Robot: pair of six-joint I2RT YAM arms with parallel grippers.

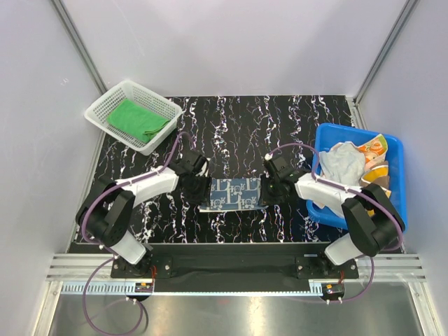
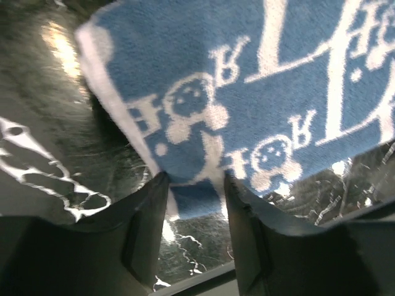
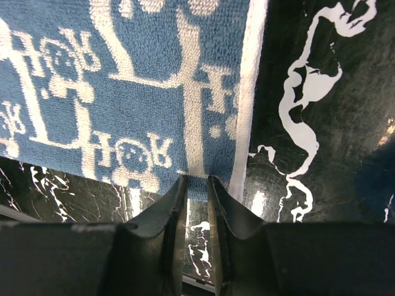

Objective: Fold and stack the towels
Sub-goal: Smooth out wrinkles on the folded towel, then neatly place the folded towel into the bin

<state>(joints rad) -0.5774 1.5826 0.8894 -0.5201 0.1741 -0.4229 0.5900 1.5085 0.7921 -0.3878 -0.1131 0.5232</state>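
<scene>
Top external view showed the navy towel lying flat at the middle of the table, squarely between the left arm and the right arm. Its long axis ran across from one arm to the other, so each arm faced one short end and neither was clearly nearer.

Left wrist view showed the left fingers apart, with a corner of the towel's end reaching into the gap at their tips and nothing pinched. Right wrist view showed the right fingers parted by only a slim gap, their tips right at the towel's near edge, beside its white border. Whether those tips touched the cloth could not be told.

A green towel lay in the basket, well away at the far left. Judged from this, any next fold or lift would turn on both pairs closing on the ends directly ahead of them.
</scene>
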